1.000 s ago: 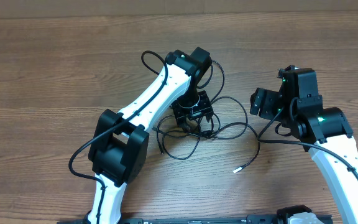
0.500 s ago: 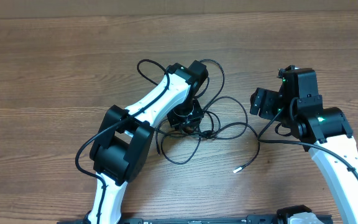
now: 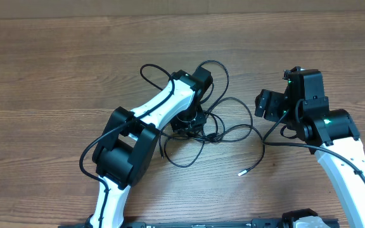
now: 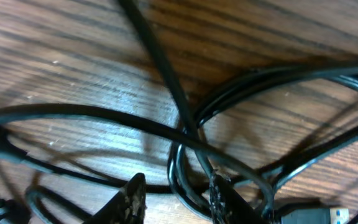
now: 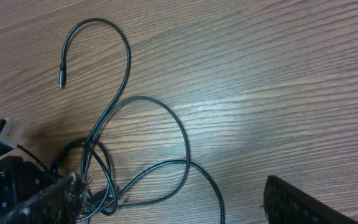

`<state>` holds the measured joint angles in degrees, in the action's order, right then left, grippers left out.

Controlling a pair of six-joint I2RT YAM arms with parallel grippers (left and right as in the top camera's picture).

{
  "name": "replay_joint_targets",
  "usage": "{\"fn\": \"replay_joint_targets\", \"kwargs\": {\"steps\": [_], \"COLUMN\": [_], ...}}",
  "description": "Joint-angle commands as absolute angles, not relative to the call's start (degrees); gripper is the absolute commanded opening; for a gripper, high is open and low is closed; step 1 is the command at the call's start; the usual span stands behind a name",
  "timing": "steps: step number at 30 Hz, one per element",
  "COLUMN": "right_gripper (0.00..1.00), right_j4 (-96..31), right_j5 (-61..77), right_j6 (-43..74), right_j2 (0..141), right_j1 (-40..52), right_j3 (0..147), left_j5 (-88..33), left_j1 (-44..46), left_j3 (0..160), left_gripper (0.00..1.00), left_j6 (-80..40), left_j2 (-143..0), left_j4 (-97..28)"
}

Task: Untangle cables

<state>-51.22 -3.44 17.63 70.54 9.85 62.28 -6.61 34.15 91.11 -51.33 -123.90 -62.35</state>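
Across the overhead frame the tabletop [image 3: 56, 76] runs to its far edge at the top, with open wood at left and upper right. Two arms reach in, left arm [image 3: 160, 104] at center, right arm [image 3: 341, 149] at right. Black cables [image 3: 215, 134] lie looped at center, their count unclear, one silvery tip [image 3: 242, 172] at lower right. Left fingers [image 4: 132, 198] stand narrowly apart astride a loop; whether they grip, I cannot tell. Right fingers [image 5: 303, 202] gape wide, empty.

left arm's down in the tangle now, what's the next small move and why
Probably close the left end effector on the cable loop lying between its fingertips. It sits low in the knot of cables with the fingertips apart around that loop, while the right end effector hangs open off to the side.
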Motion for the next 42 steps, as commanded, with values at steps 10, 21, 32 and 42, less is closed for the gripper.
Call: {"fn": "replay_joint_targets", "kwargs": {"steps": [10, 21, 32, 42], "right_gripper": [0.90, 0.95, 0.96, 0.92], "right_j4": [-51.13, -51.05, -51.35, -51.62], "right_j5": [-4.23, -4.10, 10.94, 11.42], "right_j6": [17.76, 17.78, 17.54, 16.60], "right_j2": [69.91, 69.93, 75.59, 84.51], "right_j1": [9.98, 10.00, 10.00, 10.44], "right_j3": [62.72, 62.72, 62.43, 62.43], "left_j5": [-2.52, 0.54, -0.30, 0.97], "left_j1": [32.38, 24.69, 23.59, 23.40], "left_j3": [95.26, 124.97, 129.93, 125.99], "left_gripper": [0.04, 0.04, 0.15, 0.19], "left_j6": [-43.97, -33.43, -30.85, -27.66], "left_j2": [-124.70, -124.70, -124.20, -112.81], "left_j4": [-61.19, -76.44, -91.79, -96.86]}}
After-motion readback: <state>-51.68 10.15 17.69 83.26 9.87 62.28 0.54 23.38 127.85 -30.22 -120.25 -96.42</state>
